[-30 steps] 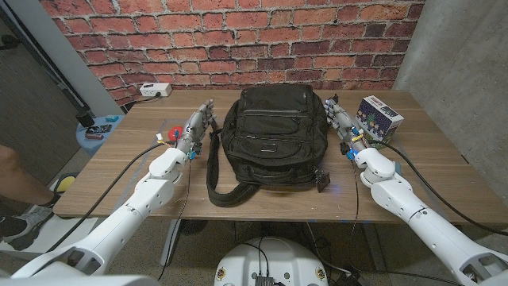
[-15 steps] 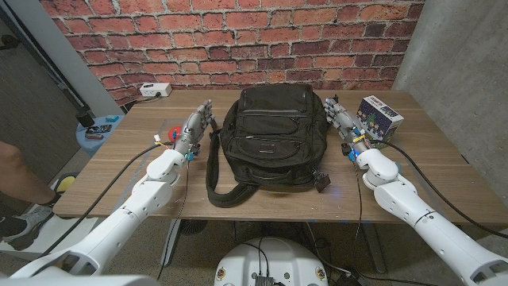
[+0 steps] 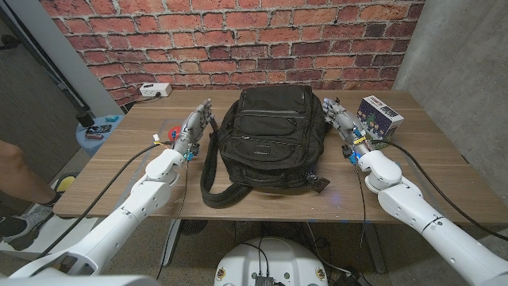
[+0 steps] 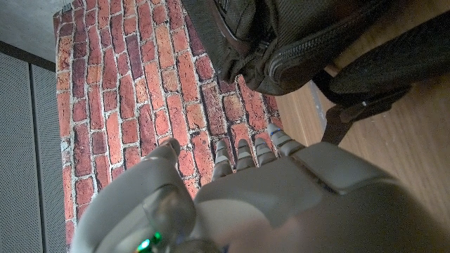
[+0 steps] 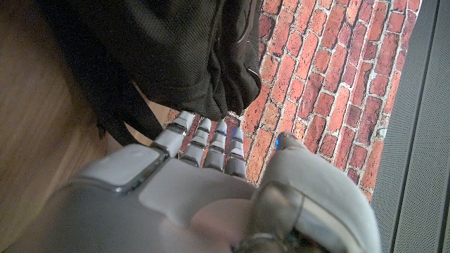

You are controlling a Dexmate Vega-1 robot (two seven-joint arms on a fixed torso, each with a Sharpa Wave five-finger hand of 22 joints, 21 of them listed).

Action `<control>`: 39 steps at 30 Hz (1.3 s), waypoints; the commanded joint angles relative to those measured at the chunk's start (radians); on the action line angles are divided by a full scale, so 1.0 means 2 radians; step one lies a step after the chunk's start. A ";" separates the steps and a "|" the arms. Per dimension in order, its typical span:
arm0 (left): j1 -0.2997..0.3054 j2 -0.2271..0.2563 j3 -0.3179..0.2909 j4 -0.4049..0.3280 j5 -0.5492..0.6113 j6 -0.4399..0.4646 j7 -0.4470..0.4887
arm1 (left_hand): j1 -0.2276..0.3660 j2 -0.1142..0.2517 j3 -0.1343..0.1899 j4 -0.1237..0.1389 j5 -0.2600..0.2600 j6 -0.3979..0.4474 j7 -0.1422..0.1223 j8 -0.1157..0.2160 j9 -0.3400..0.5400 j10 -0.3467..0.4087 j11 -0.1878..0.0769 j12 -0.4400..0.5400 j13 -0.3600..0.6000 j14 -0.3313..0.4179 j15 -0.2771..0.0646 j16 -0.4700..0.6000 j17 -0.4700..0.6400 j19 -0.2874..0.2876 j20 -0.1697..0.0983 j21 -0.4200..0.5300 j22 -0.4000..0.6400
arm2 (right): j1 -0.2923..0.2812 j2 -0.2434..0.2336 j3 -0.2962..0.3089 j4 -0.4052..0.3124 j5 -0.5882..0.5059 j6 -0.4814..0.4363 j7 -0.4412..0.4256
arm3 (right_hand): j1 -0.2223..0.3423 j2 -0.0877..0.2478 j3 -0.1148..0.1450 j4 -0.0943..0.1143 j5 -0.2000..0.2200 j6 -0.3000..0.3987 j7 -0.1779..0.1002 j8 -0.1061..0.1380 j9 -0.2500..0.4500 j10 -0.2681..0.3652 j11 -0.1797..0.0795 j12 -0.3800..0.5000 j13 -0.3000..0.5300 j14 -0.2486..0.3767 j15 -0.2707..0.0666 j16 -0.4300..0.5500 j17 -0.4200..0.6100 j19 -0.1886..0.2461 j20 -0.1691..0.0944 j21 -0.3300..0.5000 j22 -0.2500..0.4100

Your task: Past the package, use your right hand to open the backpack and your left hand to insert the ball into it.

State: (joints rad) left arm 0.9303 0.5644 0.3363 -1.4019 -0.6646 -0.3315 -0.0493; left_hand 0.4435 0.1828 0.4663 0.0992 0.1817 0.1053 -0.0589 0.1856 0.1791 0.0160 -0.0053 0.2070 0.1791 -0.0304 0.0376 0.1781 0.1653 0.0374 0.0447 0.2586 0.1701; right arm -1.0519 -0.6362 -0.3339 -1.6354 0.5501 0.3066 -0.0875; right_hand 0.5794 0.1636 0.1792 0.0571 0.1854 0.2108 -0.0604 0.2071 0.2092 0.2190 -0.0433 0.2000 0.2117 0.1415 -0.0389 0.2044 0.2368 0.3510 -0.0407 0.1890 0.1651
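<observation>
**Asker:** Head view first, please. What stood on the table, and where?

**Onlooker:** A wooden table [image 3: 444, 171] stood before a brick wall. A black backpack [image 3: 270, 135] lay closed near the middle, its top toward the near edge, one strap [image 3: 208, 179] looping toward the near edge. A small printed package [image 3: 379, 117] sat near the far right corner. A red, round thing [image 3: 172, 131], partly hidden behind the left hand, lay left of the backpack; I could not tell if it was the ball. A white power strip [image 3: 155, 90] rested at the far left corner.

**Asker:** And the hands?

**Onlooker:** The left hand [image 3: 193, 127] was just beside the backpack's left side, fingers straight and pointing to the far edge, grasping nothing. The right hand [image 3: 340, 119] was between the backpack's right side and the package, fingers likewise extended, released and empty. I could not tell whether either touched the bag.

**Asker:** Did the wrist cameras add anything?

**Onlooker:** From the left wrist view, the left hand's [image 4: 281, 197] fingertips [image 4: 242, 151] reached out side by side, with the backpack [image 4: 295, 42] and a strap [image 4: 373, 91] close ahead over the wood. From the right wrist view, the right hand [image 5: 190, 204] showed straight fingers [image 5: 211, 144] near the backpack's [image 5: 162, 49] mesh side.

**Asker:** Anyone nearby?

**Onlooker:** A person's leg [image 3: 16, 179] showed at the left, off the table.
</observation>
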 commanded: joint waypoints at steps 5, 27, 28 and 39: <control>0.004 0.005 0.003 -0.010 0.003 0.001 -0.002 | 0.003 -0.004 0.007 -0.003 0.000 0.010 0.003 0.003 0.001 0.006 -0.001 0.001 0.003 0.005 0.001 0.001 0.002 0.007 0.001 -0.003 0.002 | -0.009 -0.027 0.019 -0.008 -0.005 -0.011 0.001 | 0.000 -0.003 0.001 -0.005 0.000 0.003 0.000 0.001 0.000 -0.001 0.001 0.001 0.001 0.003 -0.018 0.002 0.001 0.005 -0.024 0.002 0.003; 0.011 0.012 -0.001 -0.020 0.005 -0.001 0.000 | 0.002 -0.004 0.013 -0.007 -0.001 0.017 0.006 0.003 0.001 0.008 -0.001 0.000 0.003 0.007 0.000 0.000 0.002 0.010 0.001 -0.007 0.002 | -0.069 -0.052 0.059 -0.057 -0.010 -0.014 -0.039 | 0.000 -0.002 0.002 -0.008 -0.001 0.004 -0.001 0.000 0.000 -0.001 0.000 0.002 0.001 0.004 -0.018 0.004 0.000 0.006 -0.024 0.003 0.003; 0.012 0.013 -0.001 -0.021 0.006 -0.001 0.001 | 0.002 -0.004 0.013 -0.008 -0.001 0.017 0.006 0.003 0.001 0.009 -0.002 0.000 0.003 0.007 0.000 0.000 0.002 0.010 0.001 -0.007 0.002 | -0.073 -0.054 0.060 -0.063 -0.012 -0.016 -0.041 | -0.001 -0.002 0.002 -0.008 -0.001 0.004 -0.001 0.000 0.000 -0.001 0.000 0.002 0.000 0.004 -0.018 0.004 0.000 0.007 -0.024 0.003 0.003; 0.026 0.016 -0.007 -0.035 0.007 -0.007 0.010 | 0.002 -0.005 0.015 -0.009 -0.001 0.018 0.007 0.003 0.002 0.009 -0.001 0.000 0.003 0.007 0.000 0.000 0.002 0.010 0.001 -0.009 0.002 | -0.107 -0.060 0.071 -0.110 -0.037 -0.019 -0.064 | 0.000 -0.002 0.003 -0.011 -0.001 0.005 0.000 0.001 0.000 0.000 0.002 0.002 0.000 0.004 -0.017 0.004 -0.001 0.007 -0.024 0.003 0.003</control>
State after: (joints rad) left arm 0.9586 0.5890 0.3339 -1.4481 -0.6540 -0.3307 -0.0457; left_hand 0.4435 0.1828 0.4870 0.0785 0.1817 0.1287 -0.0466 0.1855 0.1790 0.0253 -0.0070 0.2070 0.1791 -0.0250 0.0357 0.1780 0.1652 0.0465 0.0464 0.2439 0.1700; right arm -1.1987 -0.7396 -0.2177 -1.7696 0.5176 0.2778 -0.1705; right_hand 0.5793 0.1636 0.1809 0.0413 0.1854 0.2108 -0.0604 0.2071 0.2095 0.2190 -0.0433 0.1999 0.2090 0.1415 -0.0389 0.2044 0.2321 0.3586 -0.0411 0.1926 0.1674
